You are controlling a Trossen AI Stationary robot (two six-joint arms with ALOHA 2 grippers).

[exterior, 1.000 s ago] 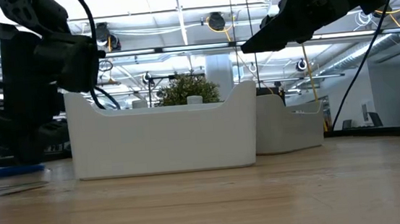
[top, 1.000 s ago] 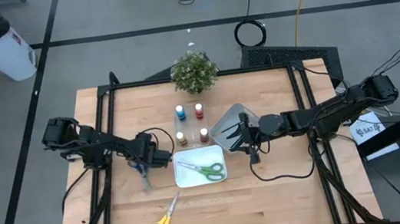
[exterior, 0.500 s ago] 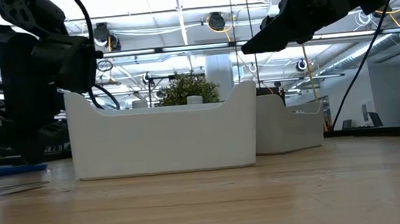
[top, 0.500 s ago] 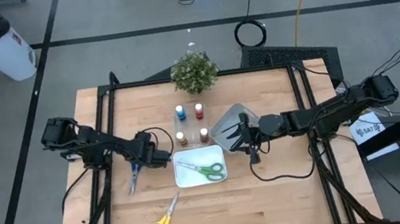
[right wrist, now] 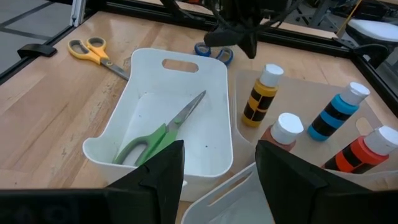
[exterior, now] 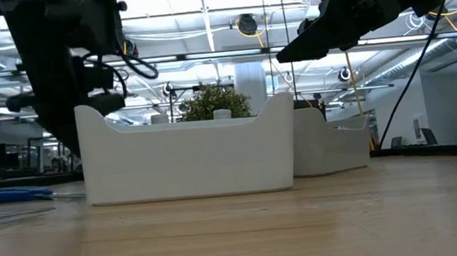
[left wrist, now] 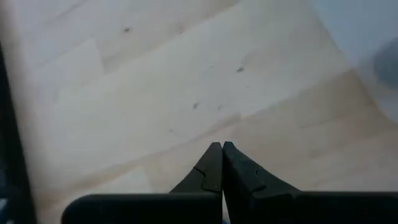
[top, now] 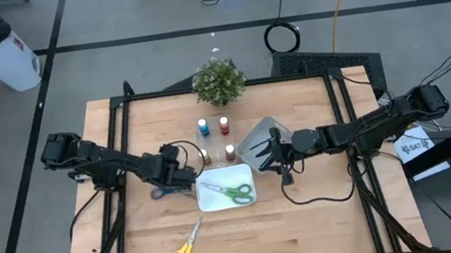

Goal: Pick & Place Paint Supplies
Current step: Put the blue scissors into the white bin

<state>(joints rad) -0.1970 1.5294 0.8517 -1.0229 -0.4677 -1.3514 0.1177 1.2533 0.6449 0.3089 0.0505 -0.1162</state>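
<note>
Nearest the table's front edge, at about 7 o'clock, lie the yellow-handled scissors (top: 185, 246) with blades pointing up toward the rectangular white plastic tray (top: 207, 201). Inside that tray rest the green-handled scissors (right wrist: 159, 133), silver blades slightly parted. At the tray's 9 o'clock corner, the left gripper (left wrist: 221, 151) is clenched on nothing, just beside the blue-handled scissors (top: 161, 191) on the wood. The right gripper (right wrist: 217, 160) hovers spread open at the tray's 3 o'clock. Beyond, four striped paint bottles (top: 215, 140) stand upright.
</note>
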